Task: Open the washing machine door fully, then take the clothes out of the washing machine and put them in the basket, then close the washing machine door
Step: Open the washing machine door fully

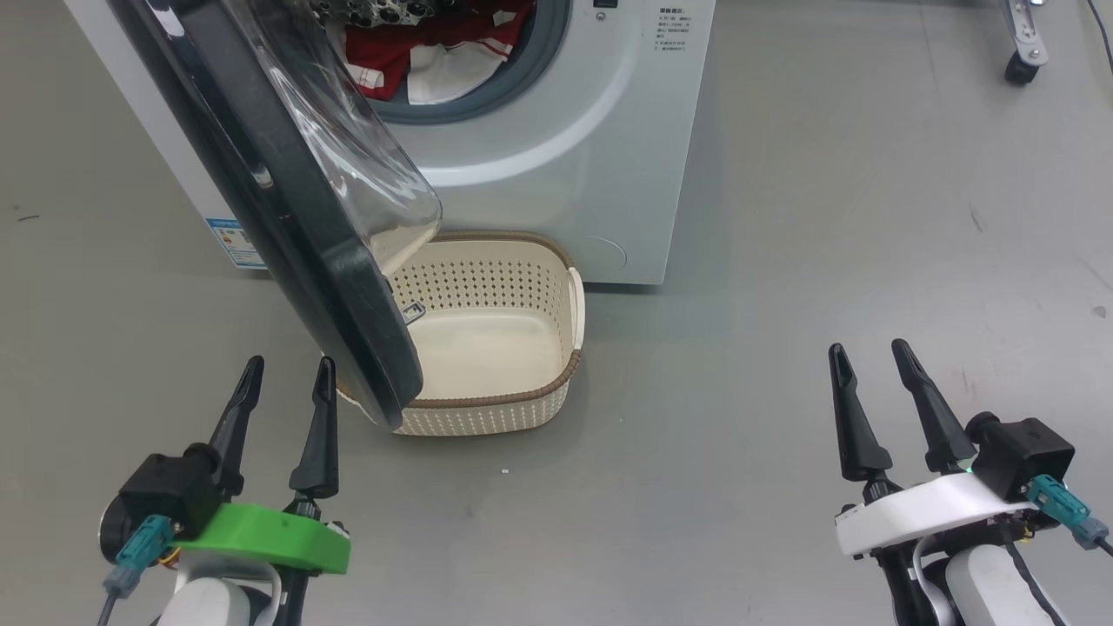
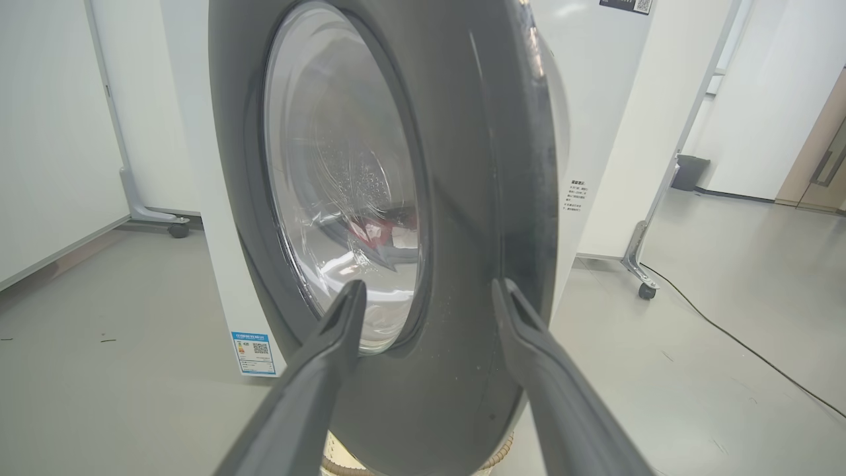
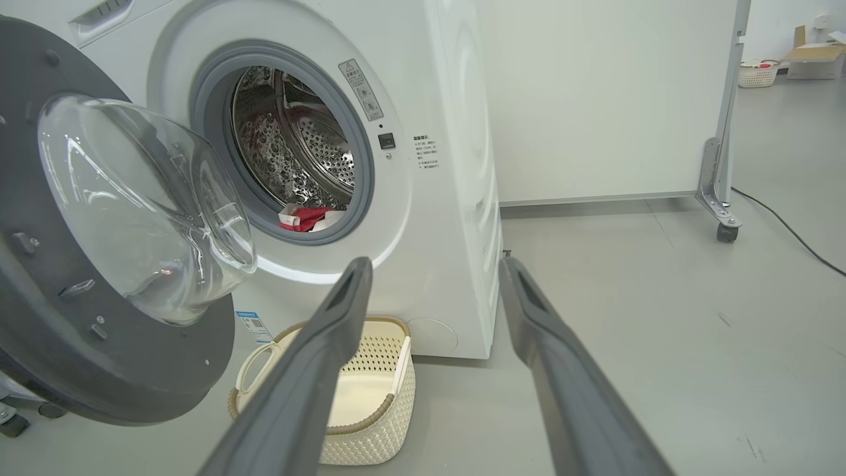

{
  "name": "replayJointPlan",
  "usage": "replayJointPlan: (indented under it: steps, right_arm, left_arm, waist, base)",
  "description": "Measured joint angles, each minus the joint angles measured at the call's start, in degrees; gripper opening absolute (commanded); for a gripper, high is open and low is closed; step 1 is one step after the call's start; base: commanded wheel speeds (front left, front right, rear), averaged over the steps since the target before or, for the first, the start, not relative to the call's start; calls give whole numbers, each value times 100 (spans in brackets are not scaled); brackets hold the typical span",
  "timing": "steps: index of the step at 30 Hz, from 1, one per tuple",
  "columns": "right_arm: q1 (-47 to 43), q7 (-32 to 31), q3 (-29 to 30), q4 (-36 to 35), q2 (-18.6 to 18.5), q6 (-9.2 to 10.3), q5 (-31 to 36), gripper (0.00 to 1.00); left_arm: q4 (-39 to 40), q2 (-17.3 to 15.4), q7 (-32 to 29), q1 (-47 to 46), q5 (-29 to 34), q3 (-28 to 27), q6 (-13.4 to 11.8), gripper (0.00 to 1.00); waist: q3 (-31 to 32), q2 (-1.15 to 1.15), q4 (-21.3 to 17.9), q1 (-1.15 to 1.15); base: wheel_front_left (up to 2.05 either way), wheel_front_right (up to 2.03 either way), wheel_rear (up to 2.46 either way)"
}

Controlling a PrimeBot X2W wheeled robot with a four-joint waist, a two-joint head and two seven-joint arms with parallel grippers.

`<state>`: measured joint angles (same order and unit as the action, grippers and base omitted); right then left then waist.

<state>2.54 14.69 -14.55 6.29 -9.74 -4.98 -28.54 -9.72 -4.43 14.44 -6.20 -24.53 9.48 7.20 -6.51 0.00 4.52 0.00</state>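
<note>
Washing machine door (image 1: 304, 252) beside left pincer (image 1: 290, 363)

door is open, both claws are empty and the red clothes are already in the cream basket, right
No: the red and white clothes lie inside the big white washing machine, and the cream perforated plastic basket is empty, as the head view shows. The rest is right.
</note>
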Motion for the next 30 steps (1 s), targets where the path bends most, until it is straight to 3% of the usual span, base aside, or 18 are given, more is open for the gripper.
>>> replayJointPlan:
  steps: [26, 27, 28, 29, 30]
  right_arm:
    - [-69, 0, 233, -5, 172, -129, 194, 100]
    - [-69, 0, 240, -5, 181, -145, 200, 100]
    - [-69, 0, 244, -5, 192, -145, 209, 100]
    - [-69, 0, 245, -5, 201, -145, 230, 100]
    - [-69, 0, 245, -5, 209, -146, 249, 100]
  left_arm:
    - [3, 2, 0, 0, 0, -13, 0, 100]
    - [3, 2, 0, 0, 0, -12, 0, 68]
    - [2, 1, 0, 0, 0, -11, 0, 45]
    - [0, -1, 0, 0, 0, -8, 0, 45]
    - [-7, -1, 0, 0, 0, -3, 0, 6]
  waist:
    - [-50, 0, -1, 0]
    - [-51, 0, -2, 0]
    - [-52, 0, -3, 1]
    - [-53, 0, -4, 0]
    - [-54, 0, -6, 0]
  base:
    - [0, 0, 0]
    - [0, 0, 0]
    - [0, 0, 0]
    - [0, 0, 0]
    - [0, 0, 0]
